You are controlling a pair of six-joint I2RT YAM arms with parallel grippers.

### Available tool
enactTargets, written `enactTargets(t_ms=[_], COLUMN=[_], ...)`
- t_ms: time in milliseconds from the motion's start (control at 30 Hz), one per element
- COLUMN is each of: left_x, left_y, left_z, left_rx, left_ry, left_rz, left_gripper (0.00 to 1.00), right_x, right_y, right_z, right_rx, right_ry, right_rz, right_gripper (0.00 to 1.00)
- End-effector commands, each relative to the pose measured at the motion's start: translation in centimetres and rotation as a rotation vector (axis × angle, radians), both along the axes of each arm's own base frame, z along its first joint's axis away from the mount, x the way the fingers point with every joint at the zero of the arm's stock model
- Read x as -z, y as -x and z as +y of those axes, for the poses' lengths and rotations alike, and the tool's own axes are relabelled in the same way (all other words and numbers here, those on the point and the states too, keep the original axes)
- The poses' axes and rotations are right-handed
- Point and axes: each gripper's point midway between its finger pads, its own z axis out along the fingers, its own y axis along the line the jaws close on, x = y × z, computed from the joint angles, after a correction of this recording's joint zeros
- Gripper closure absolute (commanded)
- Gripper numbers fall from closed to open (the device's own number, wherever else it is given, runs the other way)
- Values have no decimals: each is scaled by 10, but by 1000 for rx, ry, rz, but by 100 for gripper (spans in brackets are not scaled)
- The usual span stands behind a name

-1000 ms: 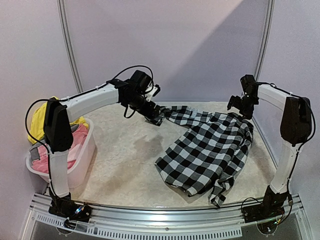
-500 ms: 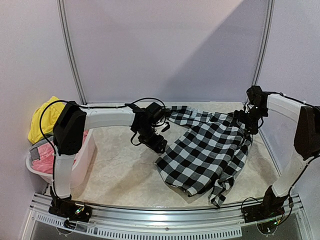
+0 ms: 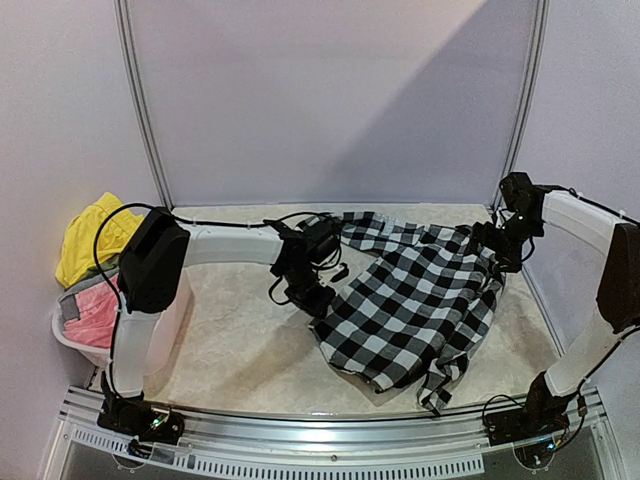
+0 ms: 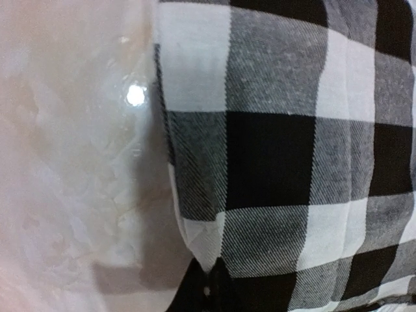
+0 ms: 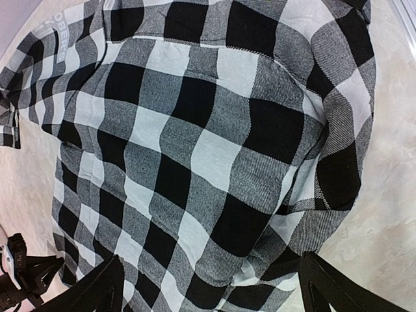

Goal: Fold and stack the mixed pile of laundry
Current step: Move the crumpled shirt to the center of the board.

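The black-and-white checked shirt (image 3: 420,300) lies spread over the middle and right of the table, one sleeve reaching to the back. My left gripper (image 3: 318,303) is down at the shirt's left corner. In the left wrist view the gripper (image 4: 211,287) is shut on the pointed corner of the checked shirt (image 4: 279,130). My right gripper (image 3: 495,250) hangs over the shirt's far right side. It stands open (image 5: 208,292) above the checked shirt (image 5: 195,130), whose white lettering (image 5: 55,26) shows at the top left. The rest of the laundry pile sits in the basket.
A white plastic basket (image 3: 72,345) stands at the left table edge with a yellow garment (image 3: 85,240), a pink one (image 3: 105,300) and a grey one (image 3: 72,305) in it. Bare table (image 4: 71,162) lies left of the shirt.
My left gripper left the far sleeve, swung toward me to the shirt's left corner and shut on it. The right gripper shifted toward me and stayed open.
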Motion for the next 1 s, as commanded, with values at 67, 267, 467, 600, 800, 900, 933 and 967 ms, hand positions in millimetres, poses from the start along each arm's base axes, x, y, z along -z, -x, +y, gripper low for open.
enactTargets(t_ms=[67, 267, 467, 600, 800, 900, 933, 967], left_x=[-4, -39, -68, -81, -86, -100, -104, -107], left_y=[1, -50, -108, -148, -207, -219, -219, -218], left_z=[12, 66, 124, 161, 201, 207, 205, 203], left_rx=[-2, -133, -246, -352, -518, -552, -554, -553], left_ry=[-53, -120, -188, -241, -304, -337, -329, -316], left_rz=[-21, -95, -182, -224, -302, -348, -355, -364], left_gripper=[100, 100, 100, 100, 100, 84, 72, 60], right_x=[-6, -12, -14, -16, -18, -20, -20, -20], right_y=[12, 16, 22, 25, 26, 26, 26, 26], right_z=[2, 4, 8, 11, 15, 21, 23, 25], right_rx=[-4, -5, -15, -30, -47, -58, -64, -71], right_ry=[-11, -26, -47, -62, -86, -114, -122, -130], right_rz=[7, -8, -16, -15, -19, -15, -13, -14], right_gripper=[6, 6, 6, 6, 6, 6, 6, 6])
